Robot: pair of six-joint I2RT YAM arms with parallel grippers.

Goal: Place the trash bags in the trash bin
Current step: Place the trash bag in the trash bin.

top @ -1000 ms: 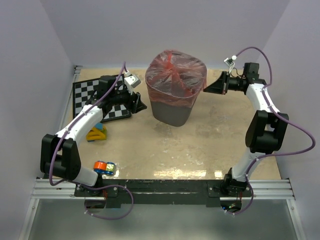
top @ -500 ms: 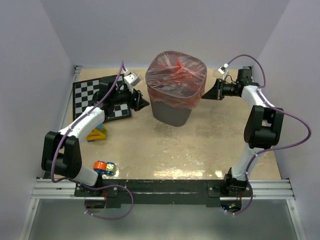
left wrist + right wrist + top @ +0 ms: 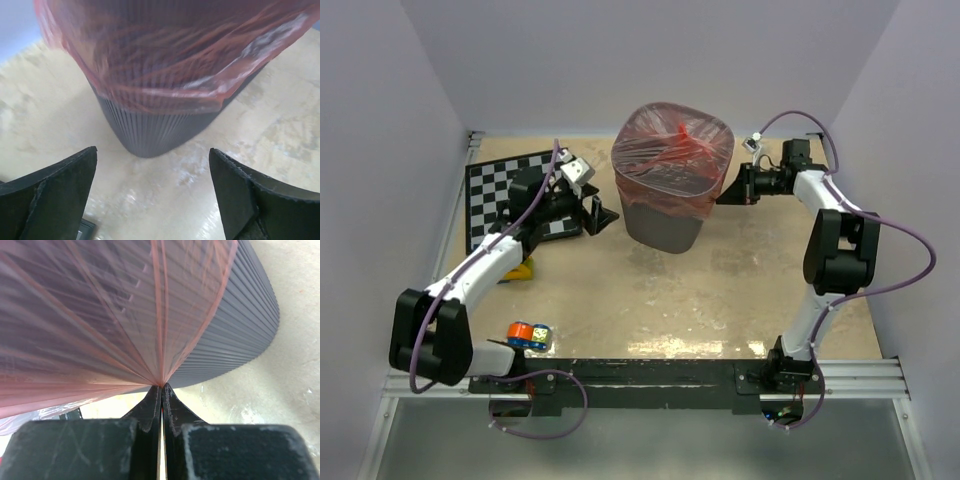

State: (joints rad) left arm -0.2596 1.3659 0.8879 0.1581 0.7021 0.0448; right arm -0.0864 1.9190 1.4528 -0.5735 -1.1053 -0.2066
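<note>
One released left hand (image 3: 601,212) hangs just left of the trash bin (image 3: 663,225), mid-far on the surface (image 3: 740,290); crinkly translucent red-orange trash bag (image 3: 670,155) stretches over its rim, film pinched by the clenched right hand (image 3: 724,196).

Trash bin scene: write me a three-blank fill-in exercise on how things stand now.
The right gripper is ____ on the bag. The left gripper, facing the bin, stands ____ and holds nothing. The checkerboard lies on the ____ arm's side.
Missing words: shut; open; left.
</note>
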